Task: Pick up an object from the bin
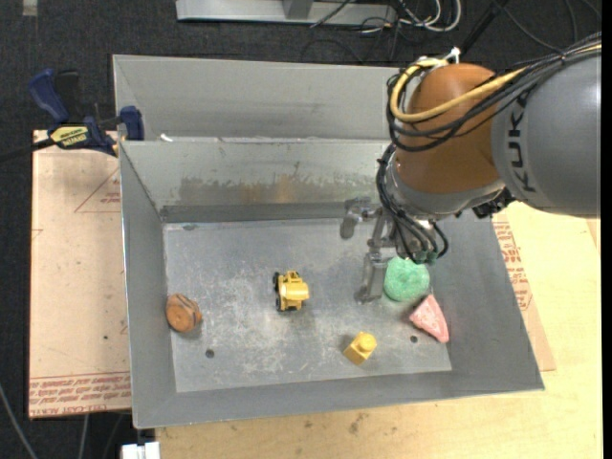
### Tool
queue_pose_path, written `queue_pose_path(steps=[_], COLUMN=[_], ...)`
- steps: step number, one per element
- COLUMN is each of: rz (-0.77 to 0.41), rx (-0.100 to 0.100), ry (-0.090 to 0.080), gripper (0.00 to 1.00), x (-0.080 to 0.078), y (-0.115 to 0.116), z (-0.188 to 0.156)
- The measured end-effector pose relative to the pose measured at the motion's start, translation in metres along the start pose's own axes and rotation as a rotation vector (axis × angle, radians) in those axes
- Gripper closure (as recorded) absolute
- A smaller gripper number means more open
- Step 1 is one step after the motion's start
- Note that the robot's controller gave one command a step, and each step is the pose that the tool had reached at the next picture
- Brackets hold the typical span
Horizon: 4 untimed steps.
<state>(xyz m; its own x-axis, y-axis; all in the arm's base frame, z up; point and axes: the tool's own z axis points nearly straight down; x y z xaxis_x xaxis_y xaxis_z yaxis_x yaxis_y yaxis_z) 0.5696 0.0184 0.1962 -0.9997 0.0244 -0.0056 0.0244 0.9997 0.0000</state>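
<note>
Grey bin, as I viewed it. The claw hung low inside; I could not tell whether it was clenched. A green lump sat just right of it, with a pink wedge below-right, a brown disc far left, a toy truck left and a yellow block below.

The brand lettering KUKA is read in dark capitals on the grey link of the arm, at the right of the scene. It is set lengthwise along the link, with its end partly hidden. No other text can be made out.
</note>
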Motion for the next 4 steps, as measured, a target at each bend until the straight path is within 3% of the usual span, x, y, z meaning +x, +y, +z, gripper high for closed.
queue_pose_path(steps=[1, 2, 3, 4], rz=[0.005, 0.005, 0.094, 0.0], rx=[-0.004, -0.001, -0.002, 0.0], ry=[0.009, -0.004, 0.003, 0.009], gripper=[0.0, 0.0, 0.0, 0.0], x=[-0.019, -0.012, 0.004, -0.012], y=[0.025, 0.039, 0.047, 0.06], z=[0.01, 0.046, 0.097, 0.115])
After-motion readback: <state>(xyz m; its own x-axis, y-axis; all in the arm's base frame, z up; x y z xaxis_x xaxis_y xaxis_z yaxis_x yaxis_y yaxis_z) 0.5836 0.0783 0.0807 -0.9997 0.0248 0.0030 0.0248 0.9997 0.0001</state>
